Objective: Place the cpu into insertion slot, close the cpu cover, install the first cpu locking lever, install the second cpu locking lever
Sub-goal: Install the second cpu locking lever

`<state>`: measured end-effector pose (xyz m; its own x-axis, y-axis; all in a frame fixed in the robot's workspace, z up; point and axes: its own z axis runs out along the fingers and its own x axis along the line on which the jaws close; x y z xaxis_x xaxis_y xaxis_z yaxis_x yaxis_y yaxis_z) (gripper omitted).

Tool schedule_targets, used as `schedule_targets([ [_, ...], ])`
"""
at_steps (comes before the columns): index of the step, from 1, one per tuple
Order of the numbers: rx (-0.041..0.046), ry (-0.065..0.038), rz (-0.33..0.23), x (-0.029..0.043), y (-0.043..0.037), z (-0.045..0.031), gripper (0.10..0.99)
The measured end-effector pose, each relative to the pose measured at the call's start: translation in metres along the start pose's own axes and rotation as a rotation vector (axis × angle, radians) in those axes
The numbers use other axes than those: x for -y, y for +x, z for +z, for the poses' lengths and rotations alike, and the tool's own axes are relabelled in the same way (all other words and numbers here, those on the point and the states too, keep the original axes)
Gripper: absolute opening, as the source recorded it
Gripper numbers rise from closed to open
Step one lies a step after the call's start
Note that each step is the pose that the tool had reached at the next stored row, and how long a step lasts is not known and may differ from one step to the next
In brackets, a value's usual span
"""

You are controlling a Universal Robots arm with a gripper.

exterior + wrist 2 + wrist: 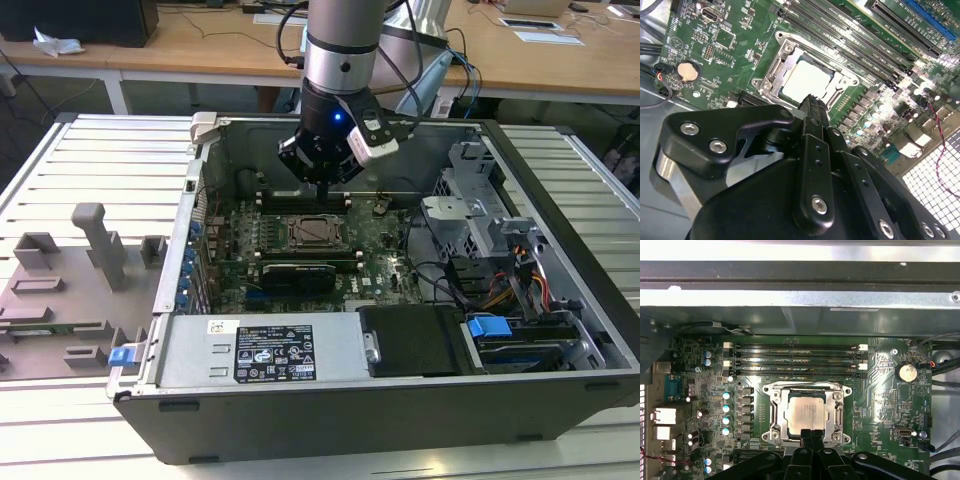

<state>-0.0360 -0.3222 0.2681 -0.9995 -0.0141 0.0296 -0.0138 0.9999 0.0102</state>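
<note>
An open computer case [560, 260] was seen lying on a slatted metal table [90, 160]. At the exterior view's left, grey plastic fixtures [60, 290] stood on the table outside the case. Inside the case, a green motherboard [240, 250] was laid flat, with long black memory slots [797, 360] set beside the socket.

Near the board's middle, the cpu [805, 412] was seated flat in the insertion slot [779, 412], its pale metal top showing in both wrist views [805, 82]. The cpu cover [807, 388] was lowered around the chip, its silvery frame lying flat on the socket with the chip visible through the window. Whether the locking levers were latched could not be told.

Above the socket, the arm [343, 50] was held upright, with the gripper [811, 434] poised at the socket's edge. Its two black fingers [812, 107] were pressed together side by side, with nothing held between them; the tips overlapped the frame's edge, though contact could not be confirmed.

At the exterior view's right, drive bays and coloured cables [520, 280] were packed in the case.
</note>
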Motion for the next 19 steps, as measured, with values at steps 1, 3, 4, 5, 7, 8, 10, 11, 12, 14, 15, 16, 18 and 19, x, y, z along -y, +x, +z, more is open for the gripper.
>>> schedule_targets([
  [1,0.0000,0.000,0.000,0.0019,0.0001,0.0001,0.106],
  [3,0.0001,0.000,0.000,0.0040,0.0001,0.0002,0.106],
  [4,0.0001,0.000,0.000,0.0055,0.0001,0.0003,0.106],
  [5,0.0001,0.000,0.000,0.0061,0.0001,0.0003,0.106],
  [7,0.0001,0.000,0.000,0.0086,0.0002,0.0004,0.106],
  [8,0.0000,0.000,0.000,0.0109,0.0002,0.0005,0.106],
  [10,0.0000,-0.001,0.000,0.0197,0.0002,0.0036,0.106],
  [11,0.0001,-0.006,0.000,0.0237,0.0004,0.0067,0.106],
  [12,0.0002,-0.013,0.000,0.0260,0.0008,0.0073,0.106],
  [14,0.0006,-0.032,-0.001,0.0320,0.0021,0.0087,0.106],
  [15,0.0006,-0.038,-0.001,0.0339,0.0024,0.0090,0.106],
  [16,0.0008,-0.048,-0.001,0.0369,0.0032,0.0095,0.106],
  [18,0.0009,-0.067,-0.002,0.0426,0.0044,0.0103,0.106],
  [19,0.0011,-0.078,-0.002,0.0472,0.0051,0.0111,0.106],
])
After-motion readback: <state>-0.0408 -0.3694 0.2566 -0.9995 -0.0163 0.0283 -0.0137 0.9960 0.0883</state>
